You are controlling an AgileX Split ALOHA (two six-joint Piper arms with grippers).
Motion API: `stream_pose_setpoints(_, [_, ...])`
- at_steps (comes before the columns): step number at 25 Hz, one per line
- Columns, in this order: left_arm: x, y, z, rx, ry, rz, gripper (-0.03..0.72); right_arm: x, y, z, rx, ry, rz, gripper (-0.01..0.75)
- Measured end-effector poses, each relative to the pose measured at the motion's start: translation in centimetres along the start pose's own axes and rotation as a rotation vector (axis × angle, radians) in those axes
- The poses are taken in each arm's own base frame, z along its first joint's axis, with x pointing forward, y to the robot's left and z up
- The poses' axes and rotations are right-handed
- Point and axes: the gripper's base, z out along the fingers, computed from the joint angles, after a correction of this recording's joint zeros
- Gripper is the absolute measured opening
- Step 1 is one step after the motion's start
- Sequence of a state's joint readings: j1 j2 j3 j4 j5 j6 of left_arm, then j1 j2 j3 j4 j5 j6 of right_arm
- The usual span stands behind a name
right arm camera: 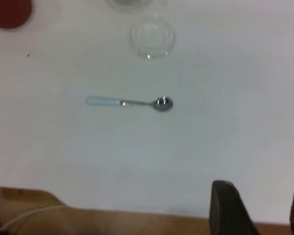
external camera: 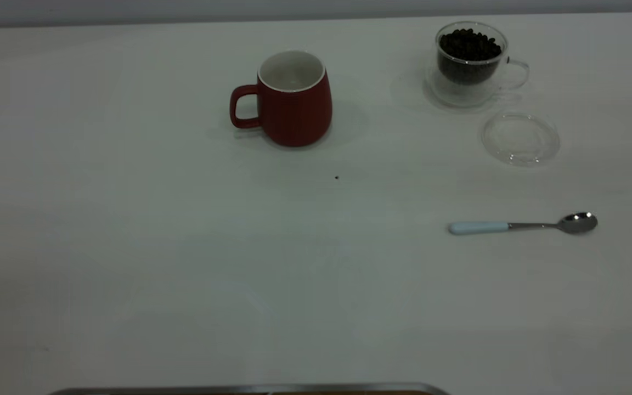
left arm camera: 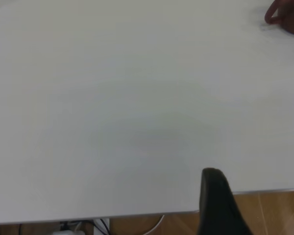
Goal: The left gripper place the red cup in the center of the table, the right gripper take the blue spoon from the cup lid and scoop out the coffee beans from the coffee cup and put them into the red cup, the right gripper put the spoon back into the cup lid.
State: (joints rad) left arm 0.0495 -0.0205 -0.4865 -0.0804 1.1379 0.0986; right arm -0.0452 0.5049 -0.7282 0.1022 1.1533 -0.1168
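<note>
From outside, the red cup (external camera: 295, 99) stands upright toward the far middle of the white bench (external camera: 129, 247), handle to the view's left, and nothing shows inside its white bowl. A tiny dark speck (external camera: 337, 177) lies just in front of it. Off to the right the coffee cup (external camera: 470, 63) stands full of coffee beans (external camera: 469, 46); the cup lid (external camera: 520, 138) lies flat just beside it on the near side, with nothing on it. The blue spoon (external camera: 522, 225) lies on the bare bench nearer still, apart from the lid, handle to the left. Neither of my arms shows here.

From my left wrist, one dark finger (left arm camera: 218, 205) hangs over the bench edge; those jaws stand well open. A sliver of the red cup sits far off in a corner.

From my right wrist, my right gripper (right arm camera: 257, 210) shows two dark fingers spread apart, holding nothing, well short of the spoon, with nothing between.
</note>
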Motion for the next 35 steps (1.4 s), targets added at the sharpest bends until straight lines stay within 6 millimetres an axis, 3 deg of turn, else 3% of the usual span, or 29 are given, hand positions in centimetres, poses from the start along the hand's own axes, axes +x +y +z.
stream_pose_setpoints(5, [0.0, 0.0, 0.0, 0.0, 0.0, 0.0, 0.474, 6.9, 0.3, 0.1, 0.04, -0.1, 0.032, 0.35])
stream_pose_setpoints(9, [0.0, 0.0, 0.0, 0.0, 0.0, 0.0, 0.474, 8.6, 0.5, -0.3, 0.053, -0.232, 0.028, 0.35])
stream_pose_setpoints(35, [0.0, 0.0, 0.0, 0.0, 0.0, -0.003, 0.474, 9.2, 0.6, -0.6, 0.037, -0.288, 0.007, 0.35])
